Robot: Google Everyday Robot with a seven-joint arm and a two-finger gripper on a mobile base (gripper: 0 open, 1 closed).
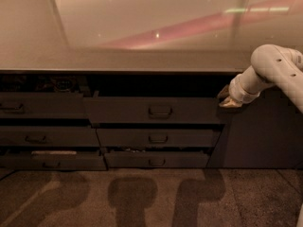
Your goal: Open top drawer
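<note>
The top drawer (151, 110) is a wide dark grey front just under the counter, with a small loop handle (160, 111) at its centre. It stands pulled out, with a dark gap above it. My gripper (226, 100) is on the white arm (267, 70) coming from the right, and sits at the drawer's upper right corner, well to the right of the handle.
Two shorter dark drawers (157, 138) lie below the top one, also slightly out. Another column of drawers (42, 107) is to the left. The pale counter top (118, 56) overhangs them. A dark cabinet panel (260, 136) is to the right. Carpet floor (142, 197) lies in front.
</note>
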